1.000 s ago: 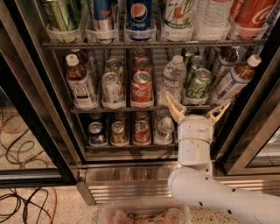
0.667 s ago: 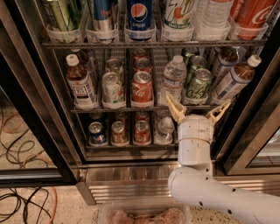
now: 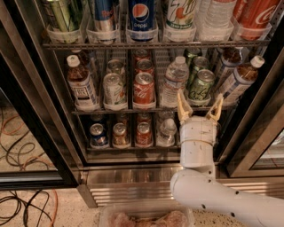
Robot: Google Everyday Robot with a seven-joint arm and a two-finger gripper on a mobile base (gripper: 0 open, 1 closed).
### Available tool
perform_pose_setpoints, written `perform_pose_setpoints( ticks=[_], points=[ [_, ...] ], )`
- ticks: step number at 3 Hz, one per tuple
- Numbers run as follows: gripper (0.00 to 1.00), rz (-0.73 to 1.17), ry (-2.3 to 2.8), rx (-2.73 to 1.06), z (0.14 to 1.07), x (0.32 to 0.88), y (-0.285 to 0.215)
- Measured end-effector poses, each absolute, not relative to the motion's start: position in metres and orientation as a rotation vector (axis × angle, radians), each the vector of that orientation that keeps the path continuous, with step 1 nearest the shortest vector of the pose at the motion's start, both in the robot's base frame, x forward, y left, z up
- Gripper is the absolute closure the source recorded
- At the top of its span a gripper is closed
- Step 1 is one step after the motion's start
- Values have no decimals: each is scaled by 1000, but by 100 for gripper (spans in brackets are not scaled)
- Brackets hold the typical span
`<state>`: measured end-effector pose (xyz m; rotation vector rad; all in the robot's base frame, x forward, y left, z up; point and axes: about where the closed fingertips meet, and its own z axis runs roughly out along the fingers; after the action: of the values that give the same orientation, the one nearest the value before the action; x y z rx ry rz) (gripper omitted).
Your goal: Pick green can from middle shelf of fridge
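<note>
**Lined up under the green can, no grasp yet**

Right of centre on the grey wire middle shelf (image 3: pixel 124 111) of the tall glass-door drinks fridge (image 3: pixel 133 186): the dark green aluminium soda can (image 3: pixel 200 84), upright at the front of its lane, with a second green can close behind. Just left of it, a clear plastic water bottle (image 3: pixel 174 82); just right, a leaning white-capped bottle of brown drink (image 3: pixel 239 77). Directly below and nearer, at the shelf's front edge: the white arm's two-finger gripper (image 3: pixel 199 111), tan fingers (image 3: pixel 183 108) spread well apart, holding nothing, tips about level with the can's base.

Handling, as a judgement: if sealed and full, fairly weighty for its size and stiff. Smooth painted wall, so likely slippery, perhaps damp from the cold. Best taken around the middle of the cylinder, one finger on each side, below the silver rim. Firm squeeze, short of denting. Little room beside it, so some risk of nudging both neighbours.

Writing: pale script on the green can, too small to read. White "Coca-Cola" script on the red can (image 3: pixel 143 88) two lanes left. "pepsi" with its round logo on the blue can (image 3: pixel 141 17) on the rack above. Next to that, what looks like a large "7" on a green-and-white container (image 3: pixel 182 13).
</note>
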<state>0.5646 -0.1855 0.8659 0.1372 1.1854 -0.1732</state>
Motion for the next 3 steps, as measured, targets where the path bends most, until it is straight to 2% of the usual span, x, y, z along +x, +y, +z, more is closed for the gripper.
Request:
perform_pose_setpoints(
  ticks=[1, 3],
  points=[
    [45, -173, 1185, 137, 866, 565, -185],
    [34, -176, 1191, 123, 865, 569, -184]
  ],
)
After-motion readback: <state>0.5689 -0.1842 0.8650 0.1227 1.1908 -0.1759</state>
